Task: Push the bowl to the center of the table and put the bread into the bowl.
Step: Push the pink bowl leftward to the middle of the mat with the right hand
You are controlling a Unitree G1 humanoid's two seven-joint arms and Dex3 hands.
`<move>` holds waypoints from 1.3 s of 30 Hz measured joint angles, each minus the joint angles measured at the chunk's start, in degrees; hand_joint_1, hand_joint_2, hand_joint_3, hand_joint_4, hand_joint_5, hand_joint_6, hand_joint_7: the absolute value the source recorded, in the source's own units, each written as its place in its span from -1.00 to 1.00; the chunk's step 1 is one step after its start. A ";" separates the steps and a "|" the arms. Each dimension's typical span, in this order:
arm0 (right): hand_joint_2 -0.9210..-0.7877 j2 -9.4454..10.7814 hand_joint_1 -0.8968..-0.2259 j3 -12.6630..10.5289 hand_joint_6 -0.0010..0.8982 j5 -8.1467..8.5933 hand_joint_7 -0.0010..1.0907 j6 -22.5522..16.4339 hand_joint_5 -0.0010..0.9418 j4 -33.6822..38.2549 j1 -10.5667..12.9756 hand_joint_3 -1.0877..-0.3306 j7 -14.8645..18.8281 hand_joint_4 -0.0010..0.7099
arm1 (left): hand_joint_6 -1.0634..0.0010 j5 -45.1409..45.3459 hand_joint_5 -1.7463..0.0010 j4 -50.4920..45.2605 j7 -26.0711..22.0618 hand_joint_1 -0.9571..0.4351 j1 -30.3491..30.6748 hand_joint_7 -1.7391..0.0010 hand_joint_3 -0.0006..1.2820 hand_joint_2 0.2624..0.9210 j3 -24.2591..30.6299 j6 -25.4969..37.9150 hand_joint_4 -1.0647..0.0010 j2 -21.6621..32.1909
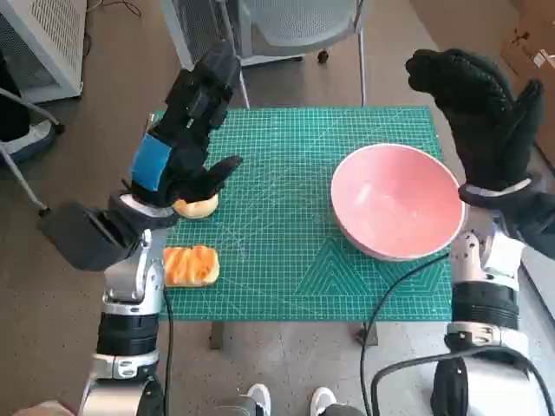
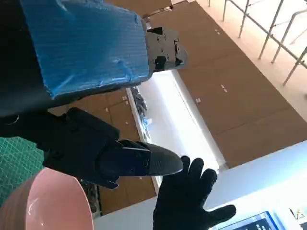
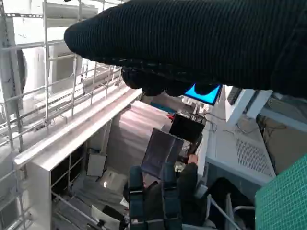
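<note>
A pink bowl (image 1: 397, 201) stands on the right part of the green cutting mat (image 1: 286, 208); its rim also shows in the left wrist view (image 2: 45, 203). My right hand (image 1: 479, 113) is raised above the bowl's far right side, fingers spread, holding nothing; the left wrist view shows the right hand (image 2: 189, 203) too. My left hand (image 1: 186, 130) hovers over the mat's left side, fingers apart and empty. Under its thumb lies a pale bread roll (image 1: 198, 207), partly hidden. An orange-glazed bread (image 1: 190, 265) sits at the mat's near left corner.
A grey chair (image 1: 290, 26) stands beyond the table's far edge, a white unit (image 1: 39, 39) at the far left. A black cable (image 1: 390, 295) hangs off the table's front right. Shoes (image 1: 286, 400) of a person show below the near edge. A person (image 3: 163, 191) sits off to the left.
</note>
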 measured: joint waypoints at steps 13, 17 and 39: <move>-1.00 -0.01 -0.29 0.05 -0.06 -0.02 -0.99 0.06 -1.00 -0.09 0.00 0.04 -0.03 -0.12 | 1.00 0.00 1.00 0.22 -0.01 -0.38 0.00 0.67 -0.58 1.00 0.01 0.00 1.00 -0.09; -1.00 -0.02 -0.29 0.04 -0.06 -0.01 -0.99 0.06 -1.00 -0.09 0.00 0.04 -0.03 -0.12 | 1.00 0.00 1.00 0.25 -0.01 -0.38 0.00 0.67 -0.58 1.00 0.01 0.00 1.00 -0.09; -1.00 -0.20 -0.29 -0.06 -0.06 0.05 -1.00 0.05 -1.00 0.03 0.00 0.03 -0.20 -0.12 | 1.00 0.06 1.00 0.25 -0.01 -0.38 0.00 0.67 -0.57 1.00 0.02 0.00 1.00 -0.09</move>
